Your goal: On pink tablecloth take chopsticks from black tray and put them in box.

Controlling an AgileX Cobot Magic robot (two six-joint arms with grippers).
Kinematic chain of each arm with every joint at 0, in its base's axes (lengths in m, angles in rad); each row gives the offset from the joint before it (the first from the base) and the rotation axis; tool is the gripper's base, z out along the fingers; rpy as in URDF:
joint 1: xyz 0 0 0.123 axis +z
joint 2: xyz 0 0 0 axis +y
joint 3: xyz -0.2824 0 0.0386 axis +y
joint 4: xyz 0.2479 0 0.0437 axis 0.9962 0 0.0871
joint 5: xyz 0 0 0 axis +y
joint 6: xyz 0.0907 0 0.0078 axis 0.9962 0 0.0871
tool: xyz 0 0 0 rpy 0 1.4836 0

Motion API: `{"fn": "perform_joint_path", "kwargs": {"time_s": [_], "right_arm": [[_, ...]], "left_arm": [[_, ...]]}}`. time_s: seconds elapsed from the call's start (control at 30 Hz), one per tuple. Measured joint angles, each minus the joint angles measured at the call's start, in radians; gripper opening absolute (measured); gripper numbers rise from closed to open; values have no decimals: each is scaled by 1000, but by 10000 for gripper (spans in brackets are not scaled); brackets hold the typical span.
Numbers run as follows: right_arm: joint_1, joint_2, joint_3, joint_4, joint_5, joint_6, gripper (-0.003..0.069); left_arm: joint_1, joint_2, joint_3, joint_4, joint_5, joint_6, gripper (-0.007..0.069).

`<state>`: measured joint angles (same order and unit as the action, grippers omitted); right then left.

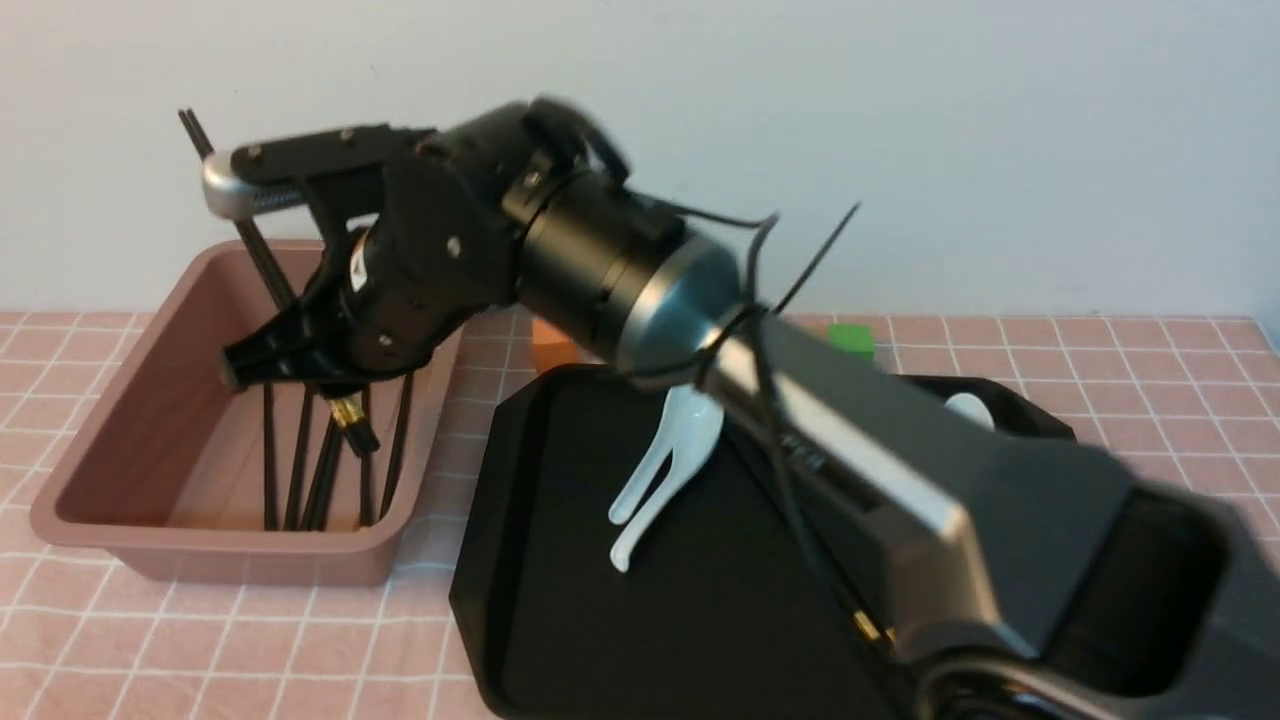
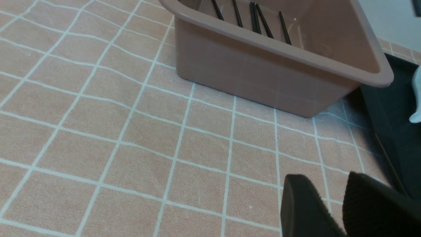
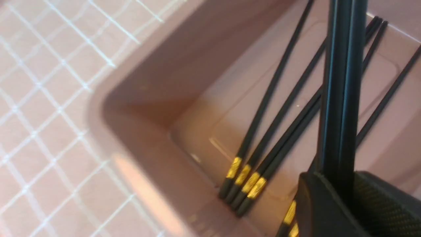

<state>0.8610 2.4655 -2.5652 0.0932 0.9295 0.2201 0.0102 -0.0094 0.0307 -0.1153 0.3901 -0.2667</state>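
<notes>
Only the left wrist view shows the left end effector (image 2: 332, 210): fingers parted, empty, above the pink tablecloth (image 2: 98, 131) covering the counter. The black tray (image 1: 560, 600) sits at the near edge, carrying white spoons (image 1: 660, 470). Beyond, toward the left edge, the right end effector (image 1: 290, 355) clamps two chopsticks (image 1: 268, 262), tilted in the box (image 1: 110, 420). Its wrist view reveals more lying inside, gold bands together.

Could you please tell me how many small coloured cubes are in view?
2. An orange cube sits beyond the far left corner of the black tray; a green cube beyond its far edge, further right. The right arm covers the gap between, so others may be hidden.
</notes>
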Motion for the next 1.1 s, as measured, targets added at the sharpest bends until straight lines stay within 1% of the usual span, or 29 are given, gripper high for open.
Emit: {"fn": "perform_joint_path", "kwargs": {"time_s": [0.13, 0.2, 0.27, 0.3, 0.33, 0.43, 0.5, 0.53, 0.57, 0.6, 0.63, 0.67, 0.7, 0.73, 0.77, 0.8, 0.83, 0.87, 0.9, 0.93, 0.97, 1.03, 1.07, 1.1], "right_arm": [[0, 56, -25, -21, -26, -1, 144], [0, 60, -25, -25, -36, -2, 159], [0, 60, -27, -25, -46, -2, 221], [0, 60, -29, -25, -47, -2, 221], [0, 58, -32, -25, -50, -2, 279], [0, 41, -33, -25, -15, -2, 386], [0, 12, -33, -25, 33, -3, 424], [0, 8, -33, -25, 39, -3, 428], [0, -41, -33, -25, 103, -6, 438], [0, -47, -33, -25, 111, -8, 438], [0, -82, -33, -26, 158, -17, 437], [0, -144, -33, -26, 240, -36, 428], [0, -168, -33, -26, 266, -50, 421], [0, -223, -33, -26, 304, -68, 398], [0, -223, -33, -26, 304, -71, 395], [0, -294, -30, -29, 324, -93, 359], [0, -327, -24, -29, 326, -100, 338], [0, -387, -4, -29, 329, -106, 295], [0, -387, 0, -29, 328, -108, 288], [0, -459, 42, -29, 330, -120, 238], [0, -478, 49, -29, 332, -123, 223], [0, -578, 149, -34, 333, -135, 134], [0, -652, 235, -46, 333, -137, 87], [0, -685, 276, -53, 333, -137, 57]], "left_arm": [[0, 0, 0, 0, 0, 0, 213], [0, 0, 0, 0, 0, 0, 216], [0, 0, 0, 0, 0, 0, 218], [0, 0, 0, 0, 0, 0, 218], [0, 0, 0, 0, 0, 0, 218], [0, 0, 0, 0, 0, 0, 218], [0, 0, 0, 0, 0, 0, 218], [0, 0, 0, 0, 0, 0, 218], [0, 0, 0, 0, 0, 0, 218], [0, 0, 0, 0, 0, 0, 218], [0, 0, 0, 0, 0, 0, 218], [0, 0, 0, 0, 0, 0, 219], [0, 0, 0, 0, 0, 0, 219], [0, 0, 0, 0, 0, 0, 219], [0, 0, 0, 0, 0, 0, 219], [0, 0, 0, 0, 0, 0, 219], [0, 0, 0, 0, 0, 0, 219], [0, 0, 0, 0, 0, 0, 219], [0, 0, 0, 0, 0, 0, 219], [0, 0, 0, 0, 0, 0, 222], [0, 0, 0, 0, 0, 0, 223], [0, 0, 0, 0, 0, 0, 226], [0, 0, 0, 0, 0, 0, 228], [0, 0, 0, 0, 0, 0, 229]]}}
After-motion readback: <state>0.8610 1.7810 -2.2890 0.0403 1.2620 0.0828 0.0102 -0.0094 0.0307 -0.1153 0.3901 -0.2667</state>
